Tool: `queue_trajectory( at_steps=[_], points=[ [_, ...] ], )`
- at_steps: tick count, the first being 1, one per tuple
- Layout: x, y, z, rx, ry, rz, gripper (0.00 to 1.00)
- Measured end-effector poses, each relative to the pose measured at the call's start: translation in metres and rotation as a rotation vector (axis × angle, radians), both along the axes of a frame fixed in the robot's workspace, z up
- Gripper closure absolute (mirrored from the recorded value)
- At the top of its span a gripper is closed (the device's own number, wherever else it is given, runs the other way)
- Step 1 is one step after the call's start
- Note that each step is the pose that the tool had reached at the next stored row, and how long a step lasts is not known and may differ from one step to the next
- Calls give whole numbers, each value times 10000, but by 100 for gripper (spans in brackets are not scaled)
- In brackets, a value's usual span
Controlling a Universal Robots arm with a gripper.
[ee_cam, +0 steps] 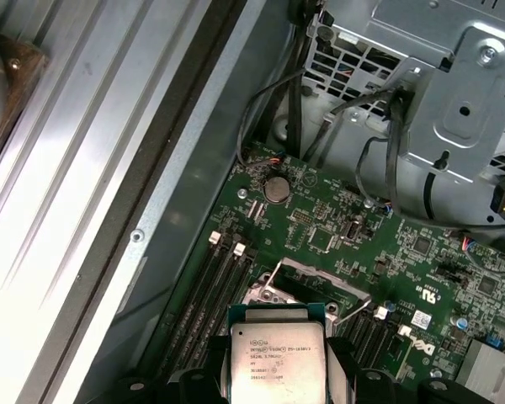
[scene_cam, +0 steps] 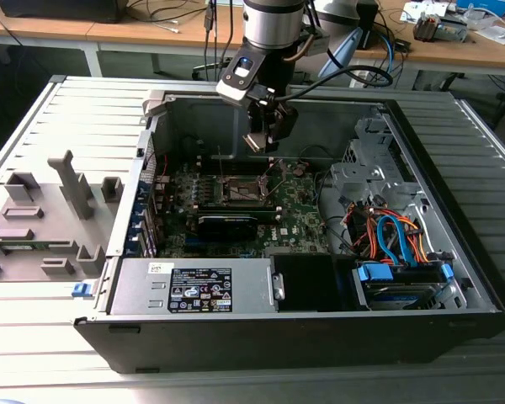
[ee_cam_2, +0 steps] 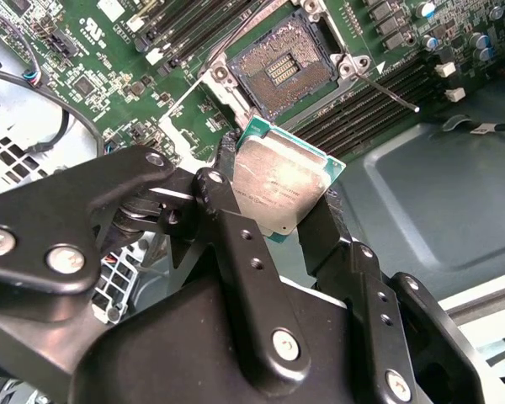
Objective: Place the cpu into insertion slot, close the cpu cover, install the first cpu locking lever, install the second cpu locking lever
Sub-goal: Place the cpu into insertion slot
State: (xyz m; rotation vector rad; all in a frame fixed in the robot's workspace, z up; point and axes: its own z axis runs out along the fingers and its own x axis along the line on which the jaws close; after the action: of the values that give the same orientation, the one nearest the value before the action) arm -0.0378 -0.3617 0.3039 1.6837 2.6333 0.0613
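A grey slatted metal surface (scene_cam: 42, 337) spans the exterior view, and the big open black computer case (scene_cam: 286, 337) lies on it at centre frame. From upper middle, the silver-and-black robot arm (scene_cam: 273, 25) reaches down into the case. The green circuit board (scene_cam: 299, 215) lies on the case floor at centre. The black jaws are clamped on opposite edges of the small flat square cpu (ee_cam_2: 278, 185), silver-grey top showing, held in the air above the board. Just beyond it sits the square insertion slot (ee_cam_2: 286, 71), its brownish-gold pins bare. The thin silver cpu cover (ee_cam: 316, 273) stands raised at its edge.
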Motion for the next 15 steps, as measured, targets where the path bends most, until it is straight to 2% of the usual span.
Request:
queue_trajectory(
  at_steps=[15],
  points=[
    [0, 0, -2, 0, -1, -258, 45]
  ],
)
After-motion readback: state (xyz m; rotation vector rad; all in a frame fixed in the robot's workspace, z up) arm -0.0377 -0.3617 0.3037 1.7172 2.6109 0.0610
